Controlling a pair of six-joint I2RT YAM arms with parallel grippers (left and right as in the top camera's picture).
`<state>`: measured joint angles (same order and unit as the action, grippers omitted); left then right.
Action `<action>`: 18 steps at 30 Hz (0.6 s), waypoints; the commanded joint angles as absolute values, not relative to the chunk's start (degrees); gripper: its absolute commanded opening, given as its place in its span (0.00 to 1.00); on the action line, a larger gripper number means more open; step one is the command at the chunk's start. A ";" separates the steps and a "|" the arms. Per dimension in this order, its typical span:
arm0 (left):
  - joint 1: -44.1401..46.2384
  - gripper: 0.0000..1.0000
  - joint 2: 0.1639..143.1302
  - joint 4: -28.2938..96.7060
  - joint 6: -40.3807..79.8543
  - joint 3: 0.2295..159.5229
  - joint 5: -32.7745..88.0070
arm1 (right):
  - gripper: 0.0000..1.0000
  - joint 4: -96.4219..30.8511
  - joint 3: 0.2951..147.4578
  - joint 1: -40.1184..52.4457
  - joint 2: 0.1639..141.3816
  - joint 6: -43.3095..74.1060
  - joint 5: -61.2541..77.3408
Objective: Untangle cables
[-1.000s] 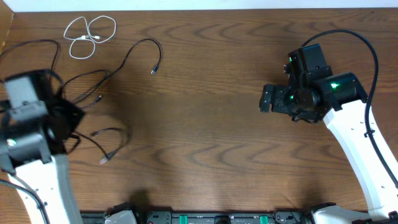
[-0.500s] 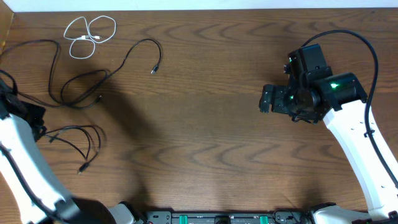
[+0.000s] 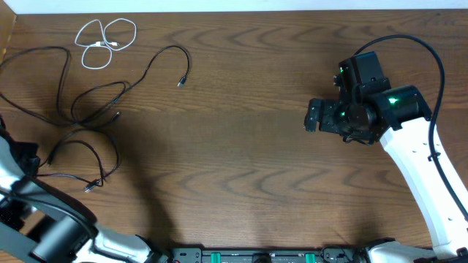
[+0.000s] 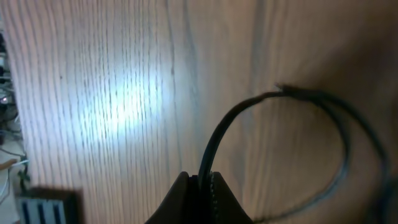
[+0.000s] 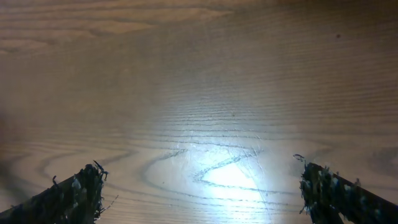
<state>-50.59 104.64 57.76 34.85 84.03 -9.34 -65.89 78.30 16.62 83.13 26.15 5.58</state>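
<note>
Between my left jaws I am clamping one black cable (image 4: 209,155), probably to lay it down beside the other cables (image 3: 80,124) just beyond; my right jaws are hanging apart, far aside.

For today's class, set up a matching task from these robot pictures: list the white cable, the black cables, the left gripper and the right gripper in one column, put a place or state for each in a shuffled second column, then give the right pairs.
Column A
1. white cable
2. black cables
3. left gripper
4. right gripper

Column B
a. sprawled in large overlapping loops on the left side of the table
b. open wide above bare wood
c. coiled in small loops at the top left of the overhead view
d. shut on one of the black cables

Pairs: 1-c, 2-a, 3-d, 4-b
</note>
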 commanded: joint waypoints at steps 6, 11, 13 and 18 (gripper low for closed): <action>-56.12 0.09 108.27 54.15 31.92 84.44 -10.33 | 0.99 -65.54 78.19 16.60 83.26 26.57 5.76; -57.54 0.14 108.27 48.29 24.18 84.44 -3.29 | 0.99 -65.06 78.19 16.60 83.26 26.57 5.76; -57.52 0.17 108.27 46.00 20.73 84.47 2.13 | 0.99 -64.95 78.19 16.60 83.26 26.57 5.76; -57.43 0.86 108.27 43.53 19.46 84.47 5.32 | 0.99 -64.84 78.19 16.62 83.26 26.57 6.22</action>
